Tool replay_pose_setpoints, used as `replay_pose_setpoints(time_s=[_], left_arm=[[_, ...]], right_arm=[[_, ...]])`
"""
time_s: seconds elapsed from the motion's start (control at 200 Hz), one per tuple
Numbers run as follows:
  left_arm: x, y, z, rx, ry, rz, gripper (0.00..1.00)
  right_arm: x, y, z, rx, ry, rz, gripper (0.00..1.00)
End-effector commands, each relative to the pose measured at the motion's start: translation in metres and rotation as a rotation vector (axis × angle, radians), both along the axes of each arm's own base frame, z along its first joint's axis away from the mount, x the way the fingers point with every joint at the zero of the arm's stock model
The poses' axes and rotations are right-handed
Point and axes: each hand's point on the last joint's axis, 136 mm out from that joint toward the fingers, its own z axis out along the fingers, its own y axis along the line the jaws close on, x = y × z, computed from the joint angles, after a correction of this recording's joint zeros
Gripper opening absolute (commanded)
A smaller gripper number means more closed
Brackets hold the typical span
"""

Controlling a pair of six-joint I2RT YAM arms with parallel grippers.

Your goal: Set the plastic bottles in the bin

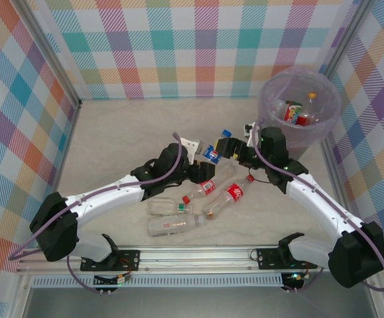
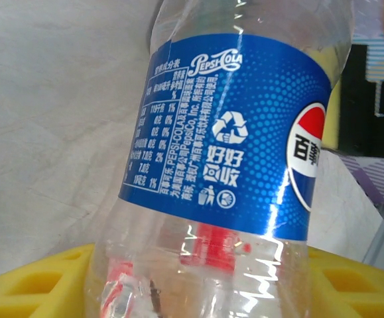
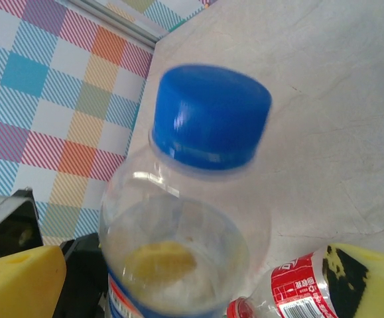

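A clear bottle with a blue label and blue cap is held off the table at mid-scene. My left gripper is shut on its lower body, yellow pads on both sides. My right gripper is open, its yellow pads apart on either side of the bottle's shoulder, below the cap. The bin, lined with a lilac bag, stands at the back right with bottles inside. On the table lie two red-labelled bottles and two clear ones.
Checkered walls enclose the table on three sides. A metal rail runs along the near edge between the arm bases. One red-labelled bottle lies just below the right gripper. Open tabletop stretches at the back left.
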Motion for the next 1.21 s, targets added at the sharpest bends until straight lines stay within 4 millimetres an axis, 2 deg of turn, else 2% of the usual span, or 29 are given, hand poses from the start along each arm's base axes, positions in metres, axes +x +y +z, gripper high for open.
replay_pose_setpoints(time_s=[0.0, 0.09, 0.22, 0.455, 0.55, 0.635, 0.76, 0.84, 0.895, 0.995, 1.05, 1.18, 1.2], left_arm=[[-0.011, -0.011, 0.010, -0.033, -0.040, -0.064, 0.52], [-0.013, -0.016, 0.008, -0.035, -0.036, -0.083, 0.52], [-0.016, -0.024, 0.012, -0.044, -0.045, -0.112, 0.52], [-0.015, -0.027, 0.011, -0.040, -0.043, -0.117, 0.52], [-0.012, -0.027, 0.009, -0.035, -0.039, -0.103, 0.55], [-0.011, -0.027, 0.011, -0.040, -0.039, -0.098, 0.62], [-0.014, -0.028, 0.015, -0.051, -0.038, -0.113, 0.84], [-0.017, -0.023, 0.019, -0.042, -0.043, -0.115, 0.96], [-0.020, -0.017, 0.022, -0.026, -0.050, -0.115, 1.00], [-0.023, 0.002, 0.021, 0.027, -0.049, -0.071, 1.00], [-0.024, 0.015, 0.017, 0.062, -0.045, -0.035, 1.00], [-0.025, 0.051, -0.001, 0.168, 0.004, 0.087, 1.00], [-0.027, 0.061, -0.009, 0.207, 0.027, 0.110, 1.00]], right_arm=[[0.005, 0.002, 0.008, 0.019, -0.040, -0.009, 0.97], [0.007, 0.002, 0.004, 0.015, -0.035, -0.016, 0.87], [0.009, 0.004, -0.001, 0.012, -0.020, -0.012, 0.77], [0.009, 0.003, 0.000, 0.010, -0.028, -0.012, 0.62], [0.008, 0.002, 0.002, 0.010, -0.036, -0.015, 0.60], [0.008, 0.000, 0.003, 0.000, -0.042, -0.024, 0.58], [0.007, -0.008, 0.006, -0.039, -0.061, -0.054, 0.57], [0.007, -0.013, 0.019, -0.083, -0.108, -0.055, 0.56], [0.007, -0.020, 0.032, -0.138, -0.148, -0.067, 0.56], [0.011, -0.038, 0.066, -0.263, -0.254, -0.114, 0.55], [0.015, -0.048, 0.091, -0.330, -0.323, -0.146, 0.54], [0.032, -0.079, 0.146, -0.492, -0.454, -0.255, 0.52], [0.035, -0.085, 0.154, -0.517, -0.468, -0.280, 0.52]])
